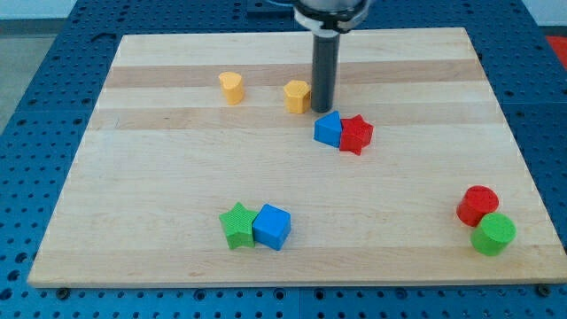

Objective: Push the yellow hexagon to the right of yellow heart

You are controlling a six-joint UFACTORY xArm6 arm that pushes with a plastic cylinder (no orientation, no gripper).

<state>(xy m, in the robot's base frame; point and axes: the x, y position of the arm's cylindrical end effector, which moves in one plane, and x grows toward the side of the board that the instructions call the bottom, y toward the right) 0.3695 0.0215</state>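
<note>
1. My tip (322, 110) sits in the upper middle of the frame, at the lower end of a dark upright rod that comes down from the top edge.
2. The end effector is only this plain rod: it has no jaws to open or close, and it has hold of nothing.
3. The yellow hexagon (298, 96) stands just left of my tip, touching it or nearly so; the exact contact cannot be made out.
4. The yellow heart (231, 88) lies further left in the upper part of the frame, at about the same height as the hexagon and apart from it.
5. Just below my tip, a blue block (328, 129) and a red block (356, 135) touch side by side, the blue one on the left.
6. In the lower middle, a green star (236, 225) touches a blue cube (271, 227) on its right.
7. In the lower right, a red cylinder (477, 206) sits just above and left of a green cylinder (493, 234), the two touching.
8. All of these rest on the light wooden bench (159, 177), which lies on a blue perforated surface (27, 106).
</note>
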